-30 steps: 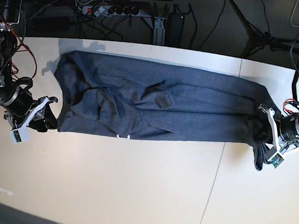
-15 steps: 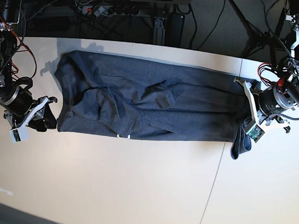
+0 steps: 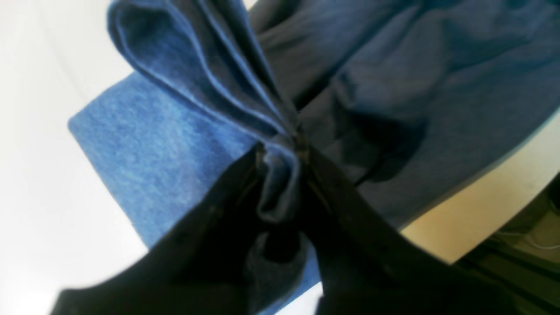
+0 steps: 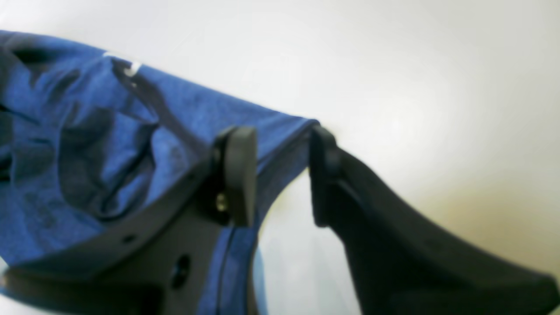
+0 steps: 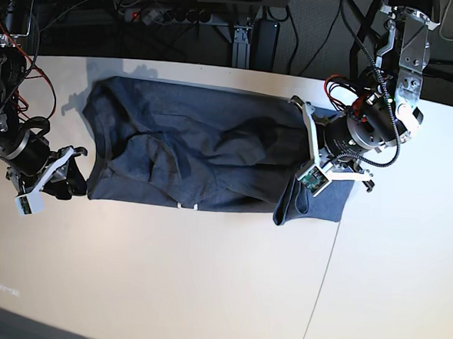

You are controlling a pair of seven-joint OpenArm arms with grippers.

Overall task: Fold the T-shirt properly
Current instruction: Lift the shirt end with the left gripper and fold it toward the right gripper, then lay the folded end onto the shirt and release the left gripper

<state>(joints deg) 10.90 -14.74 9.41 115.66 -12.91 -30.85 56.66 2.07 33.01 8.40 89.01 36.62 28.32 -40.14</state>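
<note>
The blue-grey T-shirt (image 5: pixel 197 152) lies stretched across the white table (image 5: pixel 204 276). My left gripper (image 5: pixel 306 147) is shut on a bunched fold of the shirt's right end (image 3: pixel 280 144) and holds it lifted over the shirt's body; a flap hangs below it (image 5: pixel 289 208). My right gripper (image 5: pixel 67 173) is open at the shirt's left near corner. In the right wrist view the gripper (image 4: pixel 280 175) straddles that corner of the T-shirt (image 4: pixel 87 131), its jaws apart. Small white marks show at the shirt's near edge.
A seam in the table (image 5: pixel 323 283) runs down the near right part. A power strip (image 5: pixel 170 15) and cables lie beyond the far edge. Red and black wires (image 5: pixel 39 81) hang by the right arm at the view's left.
My left gripper has carried the shirt's right end leftward from the table's right edge to over the shirt's body. The right arm has not moved.
</note>
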